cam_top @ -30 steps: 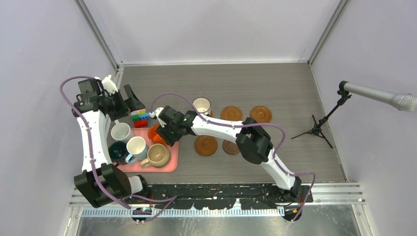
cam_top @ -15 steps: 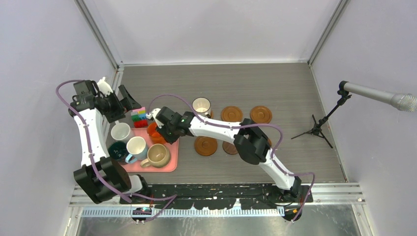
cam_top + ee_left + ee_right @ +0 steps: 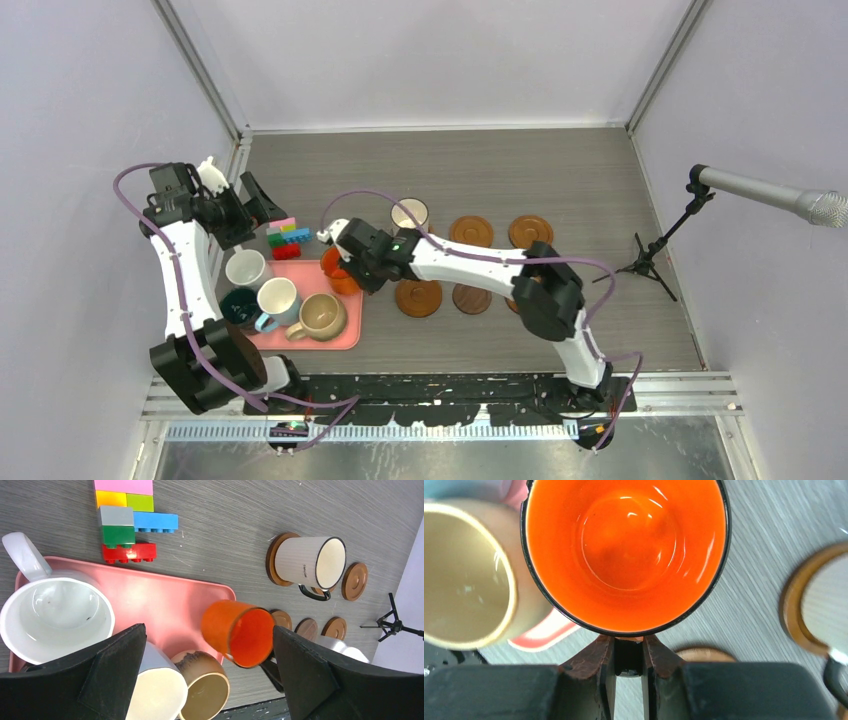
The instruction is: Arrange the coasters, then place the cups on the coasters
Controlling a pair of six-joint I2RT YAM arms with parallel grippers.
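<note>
Grey counter (image 3: 560, 170): right fingers (image 3: 600, 667) are pinching the orange cup (image 3: 240, 632) by its handle above the pink tray's (image 3: 165, 600) 2 o'clock corner, left fingers (image 3: 300, 670) standing spread wide; carrying it level to the bare coaster (image 3: 418, 295) at its 3 o'clock seems best.

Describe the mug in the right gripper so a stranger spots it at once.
Find the pink tray on the left of the table. At its far right corner the right gripper clamps the orange mug by its handle. No other cup is orange.
</note>
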